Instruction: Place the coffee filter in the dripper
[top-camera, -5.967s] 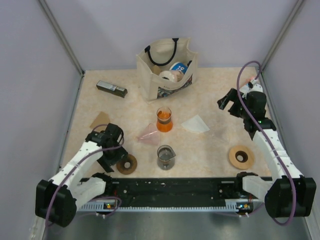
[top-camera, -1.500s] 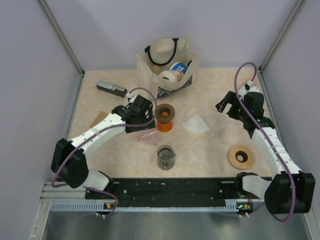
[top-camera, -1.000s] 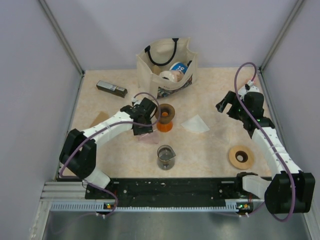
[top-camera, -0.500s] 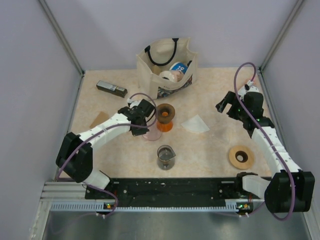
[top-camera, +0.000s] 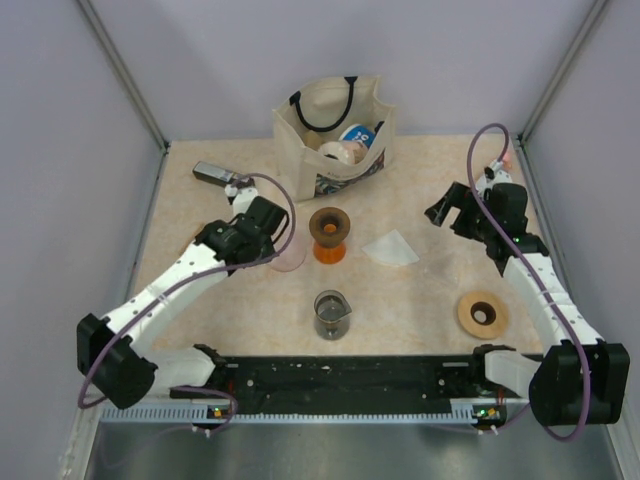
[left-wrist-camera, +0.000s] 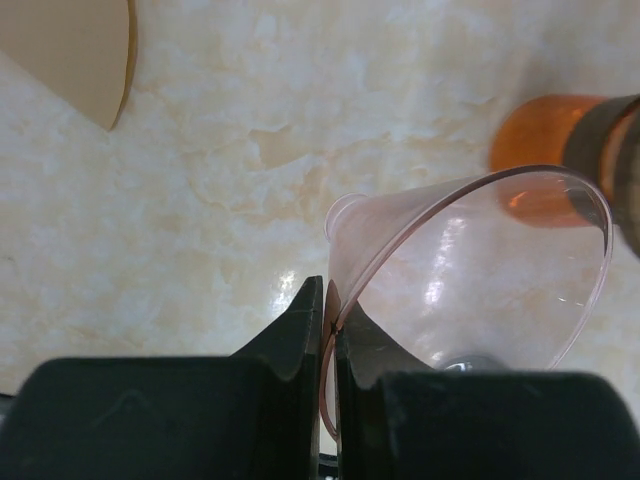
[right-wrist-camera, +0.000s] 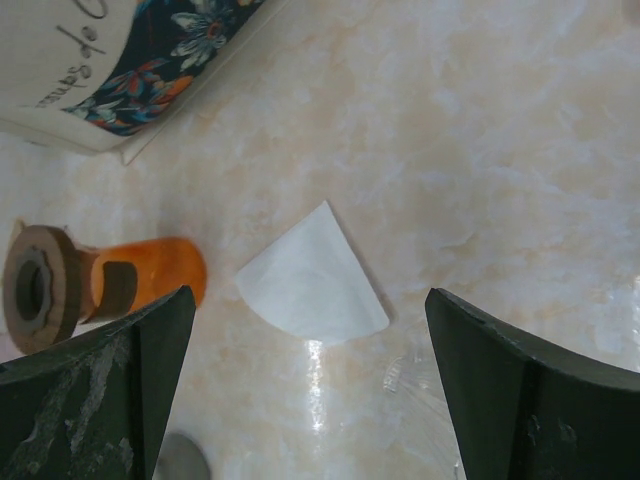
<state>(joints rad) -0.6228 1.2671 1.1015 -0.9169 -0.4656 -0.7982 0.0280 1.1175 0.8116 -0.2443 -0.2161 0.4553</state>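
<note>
Left gripper (left-wrist-camera: 327, 300): clamped on dripper (left-wrist-camera: 480, 270) wall | right gripper (top-camera: 450, 215): gaped wide, empty | coffee filter (right-wrist-camera: 310, 280): lay flat on desk (top-camera: 420, 300)

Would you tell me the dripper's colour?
Translucent pink; the dripper shows best in the left wrist view.

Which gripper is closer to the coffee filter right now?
Right. The right gripper, open, hangs beside the coffee filter; the left gripper, gripping the dripper, sits beyond the orange beaker.

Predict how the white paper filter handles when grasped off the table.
The coffee filter looks thin and lies flat on the table, so likely hard to get under. Probably floppy and light; could slide on that glossy surface when pushed.
</note>
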